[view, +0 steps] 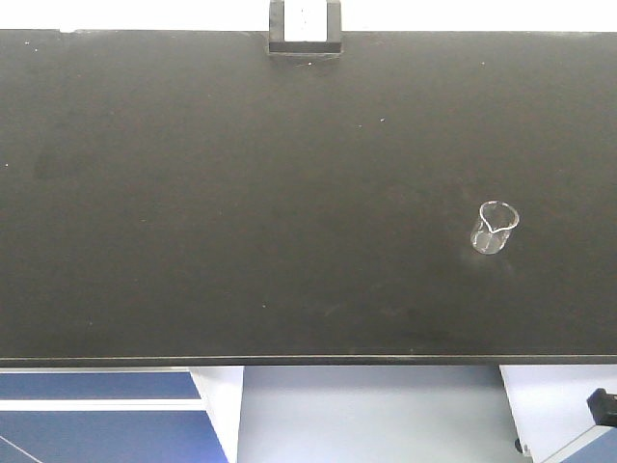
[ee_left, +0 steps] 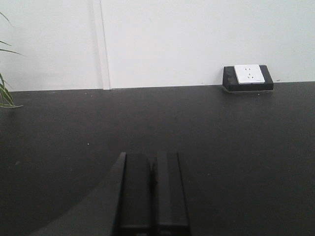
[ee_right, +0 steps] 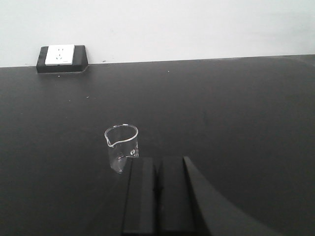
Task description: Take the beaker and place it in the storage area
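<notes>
A socket box by the wall, plant leaves left.

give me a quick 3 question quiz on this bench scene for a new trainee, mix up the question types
1. True or false: the beaker stands upright on the black benchtop.
2. Multiple choice: in the right wrist view, the right gripper is
A. shut on the beaker
B. shut, with the beaker beyond its fingertips, slightly left
C. open around the beaker
3. Fill in: the one other thing on the benchtop is a black box with a white ____ face at the rear edge, against the wall.

Key
1. True.
2. B. Its fingers meet and hold nothing. The left gripper is shut too, with only bare benchtop ahead of it.
3. Socket.
</notes>
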Tool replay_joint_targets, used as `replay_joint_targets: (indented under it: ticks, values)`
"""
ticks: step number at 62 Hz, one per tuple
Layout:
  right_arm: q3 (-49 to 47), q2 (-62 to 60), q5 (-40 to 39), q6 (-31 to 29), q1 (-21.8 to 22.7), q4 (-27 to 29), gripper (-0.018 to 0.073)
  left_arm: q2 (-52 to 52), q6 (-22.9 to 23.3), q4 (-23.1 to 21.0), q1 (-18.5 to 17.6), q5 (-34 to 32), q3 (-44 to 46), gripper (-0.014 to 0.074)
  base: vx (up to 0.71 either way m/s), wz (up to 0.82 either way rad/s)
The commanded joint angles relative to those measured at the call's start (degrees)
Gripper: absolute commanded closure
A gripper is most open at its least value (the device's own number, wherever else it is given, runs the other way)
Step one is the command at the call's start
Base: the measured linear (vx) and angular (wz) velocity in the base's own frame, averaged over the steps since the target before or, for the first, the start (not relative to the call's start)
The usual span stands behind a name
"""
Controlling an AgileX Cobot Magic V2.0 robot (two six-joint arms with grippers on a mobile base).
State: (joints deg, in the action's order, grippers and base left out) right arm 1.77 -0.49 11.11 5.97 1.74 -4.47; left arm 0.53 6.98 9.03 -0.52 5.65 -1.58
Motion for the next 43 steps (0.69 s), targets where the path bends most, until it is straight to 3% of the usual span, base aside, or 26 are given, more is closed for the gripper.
replay_joint_targets:
  ticks: [1,43]
  values:
    - [0.4,-1.5,-4.4,-0.4,0.0,-0.2,0.0565,0.8,0.6,-0.1,0.0,-4.5,1.2,0.0603,0.00,0.00]
    - [0.4,-1.5,-4.2,-0.4,0.0,-0.2,0.0565,0.8,0.6,-0.1,0.0,-4.5,1.2,0.0603,0.00,0.00]
